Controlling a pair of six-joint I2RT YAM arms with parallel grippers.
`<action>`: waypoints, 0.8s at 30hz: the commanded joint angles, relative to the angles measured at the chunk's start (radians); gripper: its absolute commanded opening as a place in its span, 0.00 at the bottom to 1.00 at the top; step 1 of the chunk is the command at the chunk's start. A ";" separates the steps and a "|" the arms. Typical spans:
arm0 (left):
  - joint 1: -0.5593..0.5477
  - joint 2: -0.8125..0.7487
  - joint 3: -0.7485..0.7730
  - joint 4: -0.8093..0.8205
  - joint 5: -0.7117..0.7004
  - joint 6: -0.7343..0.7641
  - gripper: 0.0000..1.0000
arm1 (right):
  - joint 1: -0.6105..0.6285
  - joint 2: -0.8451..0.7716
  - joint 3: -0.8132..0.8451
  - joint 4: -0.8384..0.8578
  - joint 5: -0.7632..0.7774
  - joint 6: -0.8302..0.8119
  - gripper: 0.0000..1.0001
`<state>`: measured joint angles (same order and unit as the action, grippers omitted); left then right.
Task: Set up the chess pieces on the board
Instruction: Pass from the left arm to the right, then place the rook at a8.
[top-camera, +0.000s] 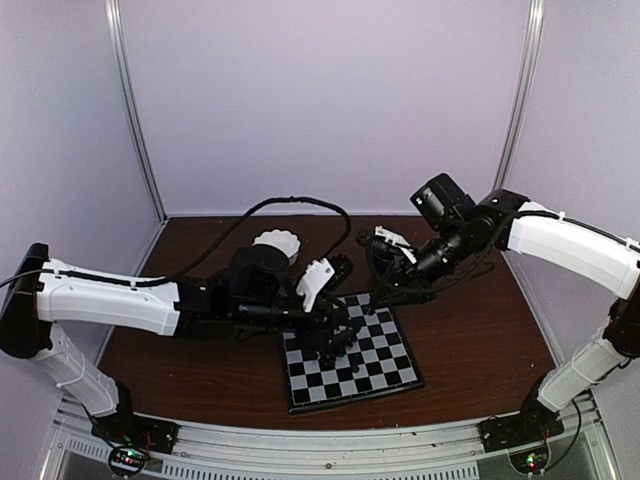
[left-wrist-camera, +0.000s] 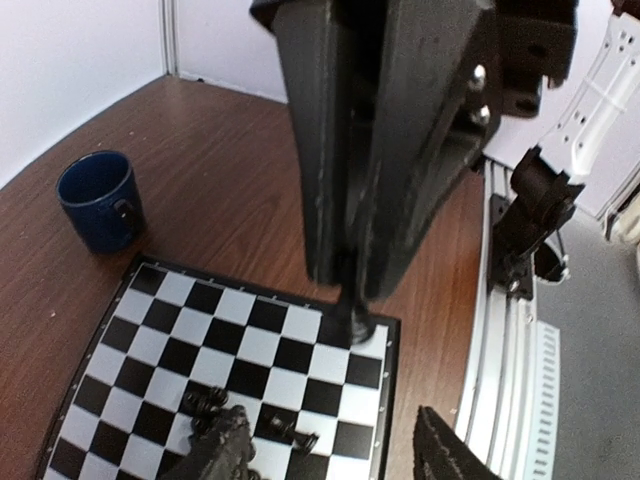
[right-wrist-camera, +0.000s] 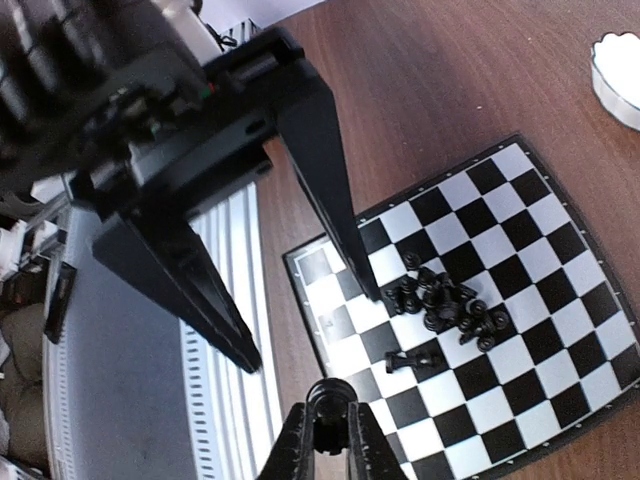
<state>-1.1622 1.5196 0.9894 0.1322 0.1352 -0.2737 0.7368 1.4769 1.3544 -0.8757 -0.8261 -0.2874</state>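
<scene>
1. A white bowl (top-camera: 277, 243) and a dark blue mug (left-wrist-camera: 97, 200) are seen on the brown surface (left-wrist-camera: 250, 170), off the board (left-wrist-camera: 250, 345). Neither is needed for the step.
2. The right gripper (left-wrist-camera: 350, 295) is held over the board's edge row, near a corner. Its jaws are drawn narrow around a single black chess piece (left-wrist-camera: 353, 320). Whether the base touches the square cannot be told, as dark tips merge with the dark figure.
3. The step in hand is judged to be the setting-down of this figure. It should be lowered upright onto the middle of one square. The jaws should be parted only slightly once the base is borne, then lifted straight up so that nothing is dragged over.
4. The other pieces (right-wrist-camera: 445, 305) are heaped mid-board, with one toppled figure (right-wrist-camera: 415, 357) just beside the heap.
5. The left gripper (right-wrist-camera: 312, 332) is spread wide and empty, with one finger (right-wrist-camera: 325, 190) just beside the heap. It is best kept off the heap.
</scene>
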 joint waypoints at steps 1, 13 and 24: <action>0.010 -0.121 0.006 -0.209 -0.139 0.069 0.61 | -0.005 -0.094 -0.065 -0.047 0.192 -0.158 0.08; 0.348 -0.142 0.178 -0.501 -0.211 0.162 0.67 | 0.044 -0.142 -0.435 0.168 0.413 -0.380 0.08; 0.470 -0.123 0.070 -0.369 -0.137 0.132 0.65 | 0.118 -0.129 -0.570 0.246 0.530 -0.462 0.08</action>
<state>-0.7010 1.4010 1.0668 -0.2928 -0.0376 -0.1474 0.8467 1.3411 0.7914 -0.6846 -0.3519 -0.7174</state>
